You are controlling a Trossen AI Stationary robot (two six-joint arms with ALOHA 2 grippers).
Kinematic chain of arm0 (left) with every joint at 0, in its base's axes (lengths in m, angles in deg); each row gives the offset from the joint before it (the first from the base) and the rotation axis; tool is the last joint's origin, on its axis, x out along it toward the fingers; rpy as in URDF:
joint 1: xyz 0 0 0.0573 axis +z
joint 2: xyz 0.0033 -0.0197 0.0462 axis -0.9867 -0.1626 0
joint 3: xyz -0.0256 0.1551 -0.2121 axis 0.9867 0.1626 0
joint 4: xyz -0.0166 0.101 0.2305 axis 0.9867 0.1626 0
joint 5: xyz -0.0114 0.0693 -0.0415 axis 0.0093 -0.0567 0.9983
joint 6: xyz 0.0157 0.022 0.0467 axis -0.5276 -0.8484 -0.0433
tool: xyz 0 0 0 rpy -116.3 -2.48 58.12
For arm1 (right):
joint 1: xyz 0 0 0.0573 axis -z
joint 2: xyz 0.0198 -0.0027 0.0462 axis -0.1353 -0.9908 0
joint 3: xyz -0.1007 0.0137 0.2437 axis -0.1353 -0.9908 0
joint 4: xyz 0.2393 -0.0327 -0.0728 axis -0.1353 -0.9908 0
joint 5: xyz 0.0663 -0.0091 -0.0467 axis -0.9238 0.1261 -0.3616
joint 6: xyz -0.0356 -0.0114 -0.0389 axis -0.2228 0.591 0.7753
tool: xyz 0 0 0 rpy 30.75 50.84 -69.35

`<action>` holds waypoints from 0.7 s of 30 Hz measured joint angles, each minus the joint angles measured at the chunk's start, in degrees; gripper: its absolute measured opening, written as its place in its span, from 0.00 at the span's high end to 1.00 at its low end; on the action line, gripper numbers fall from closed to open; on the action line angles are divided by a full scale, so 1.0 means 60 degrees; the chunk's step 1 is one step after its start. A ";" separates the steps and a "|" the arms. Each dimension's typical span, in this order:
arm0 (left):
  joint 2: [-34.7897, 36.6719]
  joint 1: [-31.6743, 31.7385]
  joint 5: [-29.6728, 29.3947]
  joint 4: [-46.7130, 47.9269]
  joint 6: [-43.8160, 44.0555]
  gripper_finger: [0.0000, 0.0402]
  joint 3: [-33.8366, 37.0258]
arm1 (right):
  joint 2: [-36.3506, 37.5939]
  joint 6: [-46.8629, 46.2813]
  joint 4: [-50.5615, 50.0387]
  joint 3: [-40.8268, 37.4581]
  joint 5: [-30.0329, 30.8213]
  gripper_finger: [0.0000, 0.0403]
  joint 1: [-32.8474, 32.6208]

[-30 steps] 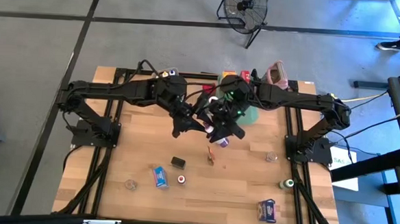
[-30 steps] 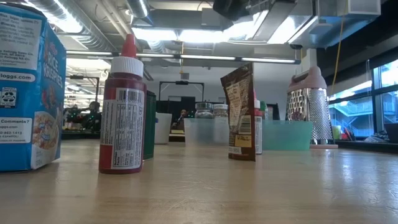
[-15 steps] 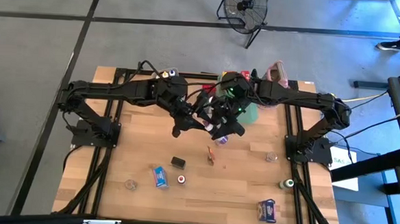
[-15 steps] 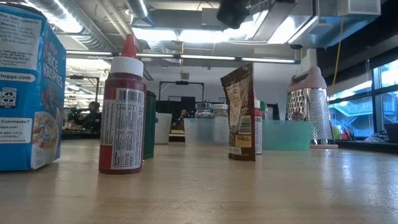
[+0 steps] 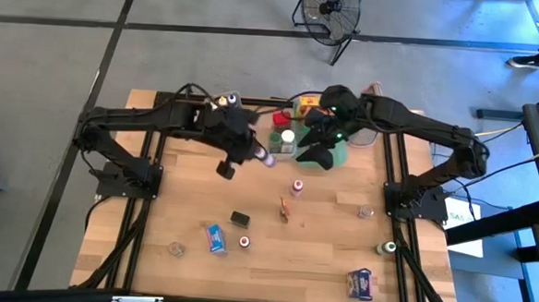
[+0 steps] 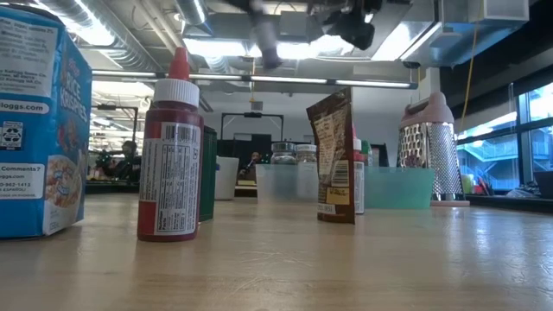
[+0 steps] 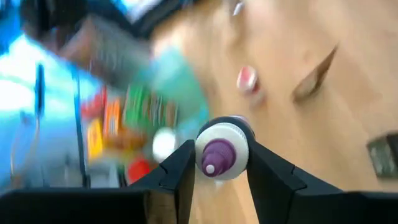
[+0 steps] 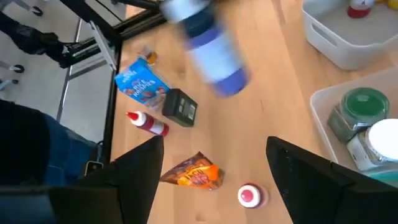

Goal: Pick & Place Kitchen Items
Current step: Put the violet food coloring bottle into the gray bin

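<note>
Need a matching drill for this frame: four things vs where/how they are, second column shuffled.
1 purple-capped bottle
2 right gripper
3 green-lidded jar
4 red sauce bottle

A standing on the bare table
B inside a bin
C between the left gripper's fingers
D open, empty

Pairs: 1-C, 2-D, 3-B, 4-A

A cereal box [image 5: 215, 238] apparently lies left of a packet [image 5: 285, 209].
</note>
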 joint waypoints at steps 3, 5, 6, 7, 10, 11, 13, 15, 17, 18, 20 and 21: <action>0.0066 0.0461 -0.0702 0.0838 0.0721 0.71 -0.0035 | 0.0201 -0.0086 0.0092 -0.0001 0.0028 0.29 -0.0168; 0.0055 0.1016 -0.0868 0.1493 0.1142 0.71 0.0027 | 0.0276 -0.0219 0.0187 0.0000 0.0022 0.29 -0.0345; 0.0045 0.1352 -0.0830 0.1723 0.1311 0.71 0.0068 | 0.0311 -0.0231 0.0290 0.0004 0.0025 0.29 -0.0459; 0.0044 0.1713 -0.0699 0.1840 0.1456 0.71 0.0141 | 0.0342 -0.0246 0.0276 -0.0002 0.0026 0.29 -0.0577; 0.0044 0.2834 -0.0117 0.1992 0.1704 0.71 0.0426 | 0.0375 -0.0167 0.0744 -0.0004 0.0021 0.29 -0.1022; 0.0044 0.3220 0.0056 0.1923 0.1740 0.71 0.0590 | 0.0375 -0.0076 0.0946 -0.0004 0.0025 0.29 -0.1193; 0.0044 0.4000 0.0272 0.1555 0.1812 0.71 0.1025 | 0.0372 0.0166 0.1559 -0.0007 0.0026 0.29 -0.1573; 0.0044 0.4759 0.0376 0.0990 0.2100 0.71 0.1575 | 0.0363 0.0368 0.2064 -0.0004 0.0020 0.29 -0.1937; 0.0040 0.5376 0.0474 0.0302 0.2552 0.71 0.2139 | 0.0337 0.0507 0.2354 -0.0004 0.0021 0.29 -0.2256; 0.0040 0.5627 0.0511 -0.0041 0.2757 0.71 0.2410 | 0.0335 0.0544 0.2440 -0.0004 0.0021 0.29 -0.2399; 0.0037 0.6056 0.0554 -0.0738 0.3160 0.71 0.2871 | 0.0339 0.0681 0.2526 -0.0004 0.0020 0.29 -0.2635; 0.0037 0.6222 0.0554 -0.1108 0.3329 0.71 0.3074 | 0.0339 0.0755 0.2502 -0.0004 0.0023 0.29 -0.2746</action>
